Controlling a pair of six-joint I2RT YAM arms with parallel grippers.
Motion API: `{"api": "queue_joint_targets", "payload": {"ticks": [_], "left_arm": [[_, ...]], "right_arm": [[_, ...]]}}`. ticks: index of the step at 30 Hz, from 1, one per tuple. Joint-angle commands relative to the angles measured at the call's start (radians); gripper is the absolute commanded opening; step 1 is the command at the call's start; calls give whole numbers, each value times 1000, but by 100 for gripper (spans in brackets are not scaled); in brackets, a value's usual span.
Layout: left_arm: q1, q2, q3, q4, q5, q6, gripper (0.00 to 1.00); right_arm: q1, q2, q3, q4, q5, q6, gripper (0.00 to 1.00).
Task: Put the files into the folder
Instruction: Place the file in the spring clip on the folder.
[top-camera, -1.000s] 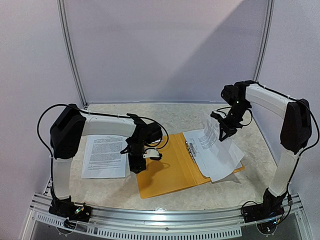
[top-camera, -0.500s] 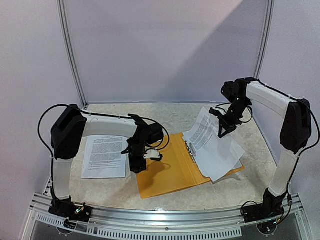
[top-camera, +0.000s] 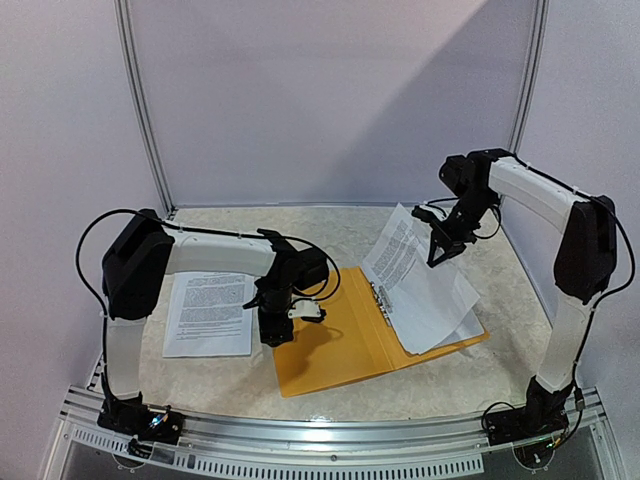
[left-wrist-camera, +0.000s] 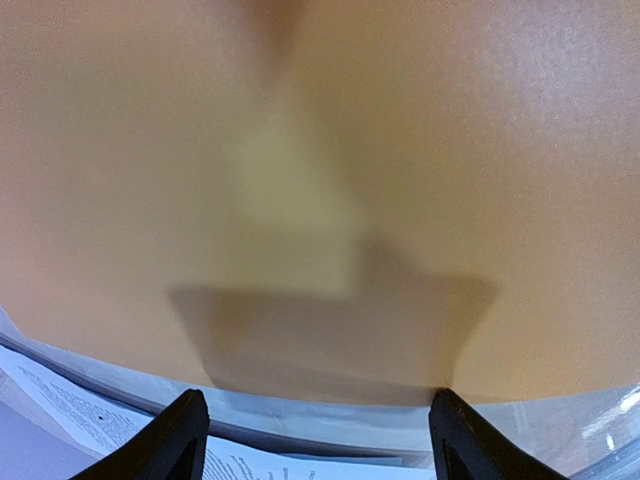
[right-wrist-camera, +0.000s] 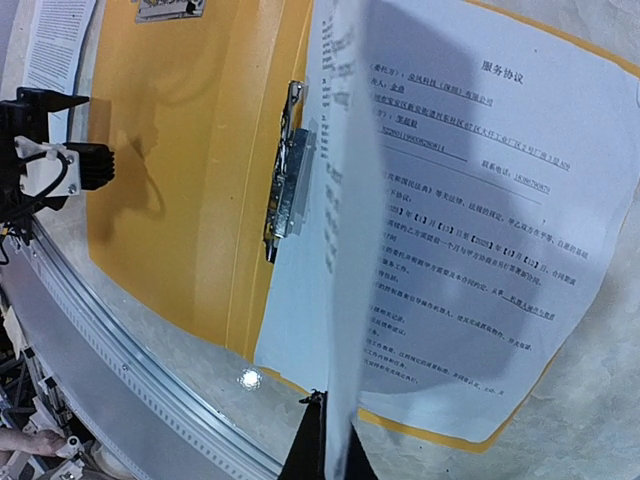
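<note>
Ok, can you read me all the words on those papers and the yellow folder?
"服务协议": the heading on the flat sheet lying in the folder.
Other lines on that sheet: too small to read for sure.
Lifted sheet, pinched by the right gripper: print too small to read.
Loose sheet left of the folder: print too small to read.
Folder itself: no words that can be read.
</note>
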Motion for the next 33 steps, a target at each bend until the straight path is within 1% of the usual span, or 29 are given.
{"api": "queue_joint_targets", "payload": {"ticks": [1, 10, 17, 27, 33], "left_arm": [[-29, 76, -28, 34, 9, 1, 78], [-31, 75, -33, 37, 2, 4, 78], [-36, 75, -32, 36, -2, 6, 78], [-44, 79, -35, 36, -3, 7, 78], [-48, 83, -36, 36, -7, 11, 78]], "right_arm": [[2, 56, 41, -40, -49, 10, 0], [-8, 59, -40, -7, -57, 42, 0], [-25, 69, -104, 37, 7, 82, 0], [-43, 88, -95, 83, 35, 101, 3], [-49, 87, -96, 115, -12, 110, 3]]}}
